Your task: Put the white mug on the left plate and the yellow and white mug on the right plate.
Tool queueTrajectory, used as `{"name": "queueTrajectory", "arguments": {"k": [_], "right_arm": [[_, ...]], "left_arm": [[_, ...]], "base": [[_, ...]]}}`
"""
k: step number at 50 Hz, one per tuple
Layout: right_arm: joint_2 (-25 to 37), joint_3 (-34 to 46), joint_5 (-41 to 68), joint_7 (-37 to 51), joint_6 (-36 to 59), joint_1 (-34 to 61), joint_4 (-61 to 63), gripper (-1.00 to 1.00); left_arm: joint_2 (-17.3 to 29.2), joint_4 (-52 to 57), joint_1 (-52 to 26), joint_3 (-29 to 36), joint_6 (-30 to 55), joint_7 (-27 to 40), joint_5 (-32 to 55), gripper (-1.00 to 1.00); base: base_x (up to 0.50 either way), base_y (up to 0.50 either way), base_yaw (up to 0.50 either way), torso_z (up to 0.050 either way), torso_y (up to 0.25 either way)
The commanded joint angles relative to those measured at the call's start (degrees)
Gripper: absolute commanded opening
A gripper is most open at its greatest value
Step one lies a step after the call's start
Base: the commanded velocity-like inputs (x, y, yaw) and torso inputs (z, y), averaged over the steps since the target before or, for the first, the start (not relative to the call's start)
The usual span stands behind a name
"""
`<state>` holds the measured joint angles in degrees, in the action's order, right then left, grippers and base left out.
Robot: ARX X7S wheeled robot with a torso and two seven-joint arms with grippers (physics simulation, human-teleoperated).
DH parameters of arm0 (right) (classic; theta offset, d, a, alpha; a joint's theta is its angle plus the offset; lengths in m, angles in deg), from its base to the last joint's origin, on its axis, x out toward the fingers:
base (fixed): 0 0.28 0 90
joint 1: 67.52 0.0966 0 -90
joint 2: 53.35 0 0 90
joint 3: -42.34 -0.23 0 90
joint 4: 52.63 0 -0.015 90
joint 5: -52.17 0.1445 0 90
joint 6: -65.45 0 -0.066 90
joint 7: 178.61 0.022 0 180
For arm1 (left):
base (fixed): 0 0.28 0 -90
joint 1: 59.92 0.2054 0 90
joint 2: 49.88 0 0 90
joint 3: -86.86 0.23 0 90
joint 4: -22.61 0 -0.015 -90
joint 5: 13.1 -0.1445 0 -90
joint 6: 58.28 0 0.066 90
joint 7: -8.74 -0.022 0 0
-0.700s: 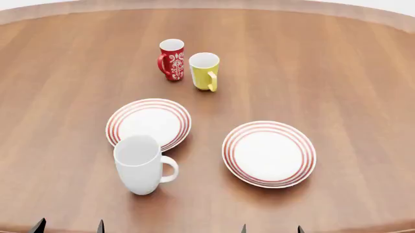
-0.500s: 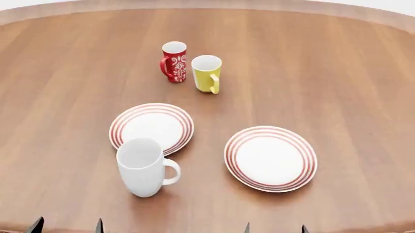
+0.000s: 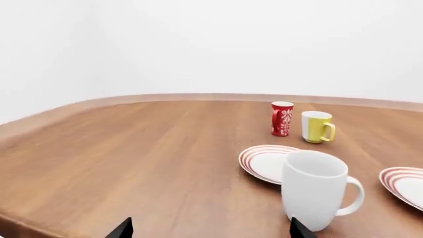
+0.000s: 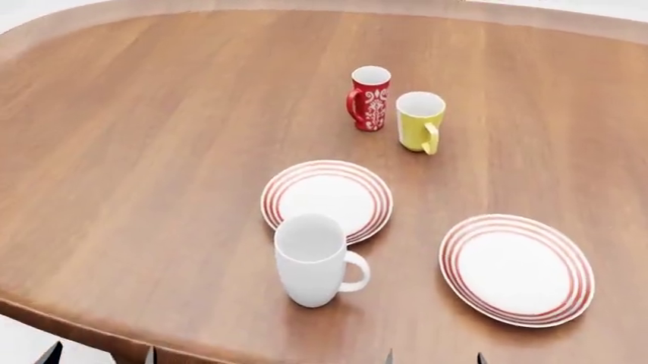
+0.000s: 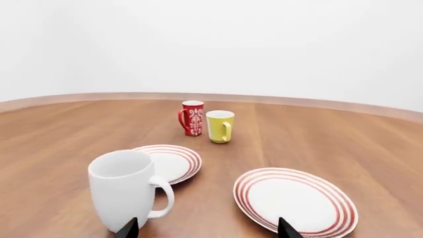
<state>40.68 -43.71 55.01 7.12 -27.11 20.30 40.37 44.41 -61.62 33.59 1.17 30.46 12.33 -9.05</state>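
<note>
Fingers (image 4: 99, 353) cropped to tips, arms unseen

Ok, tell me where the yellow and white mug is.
Head view: the yellow and white mug stands upright far back on the table, right beside the red mug, beyond the left plate.

Wooden table (image 4: 152, 152): three mugs, two plates

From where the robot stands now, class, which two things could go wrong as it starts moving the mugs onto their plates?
1. The yellow and white mug stands close beside a red mug; reaching for it could knock the red one over.
2. The white mug stands right at the near rim of the left plate, its handle toward the right plate; a clumsy grasp may push it across that rim or tip it.
</note>
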Motion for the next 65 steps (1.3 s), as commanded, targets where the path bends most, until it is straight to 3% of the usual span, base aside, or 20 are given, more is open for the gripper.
{"name": "queueTrajectory", "arguments": {"k": [1,14,20,28,40,46,65], "right_arm": [[1.09,1.61,-0.14,1.08,0.03,-0.19,0.36,1.0],[2.41,4.2,-2.87,2.79,0.71,0.18,0.75,1.0],[3.59,5.31,-1.03,-0.43,9.46,4.61,7.62,1.0],[3.93,1.91,4.07,-1.08,2.69,2.29,5.16,1.0],[4.59,-2.52,8.4,1.82,4.05,-1.31,10.63,1.0],[5.07,-4.22,9.33,2.69,2.71,-1.88,11.0,1.0],[5.9,-2.86,8.65,3.44,2.77,-0.71,9.56,1.0]], "left_arm": [[1.0,0.21,0.16,1.26,0.13,1.21,0.04,1.0],[1.84,-0.11,-0.11,2.34,0.13,2.18,0.36,1.0],[3.57,8.36,-3.16,3.08,8.31,2.37,-0.55,1.0],[4.55,6.49,-1.8,3.05,6.31,1.77,0.65,1.0],[5.83,9.75,0.76,1.76,6.13,2.5,2.34,1.0],[6.6,11.51,0.93,-1.9,6.85,3.48,5.5,1.0],[7.38,12.13,0.25,-1.3,7.77,4.72,5.51,1.0]], "base": [[0.0,0.0,0.5,0.0,0.0],[0.0,0.0,0.5,0.0,0.0],[0.0,0.0,0.01,0.0,0.0],[0.13,-0.48,0.0,0.0,0.0],[0.07,-0.28,0.0,0.0,0.0],[0.46,0.12,0.0,0.0,0.0],[0.48,0.13,0.0,0.0,0.0]]}}
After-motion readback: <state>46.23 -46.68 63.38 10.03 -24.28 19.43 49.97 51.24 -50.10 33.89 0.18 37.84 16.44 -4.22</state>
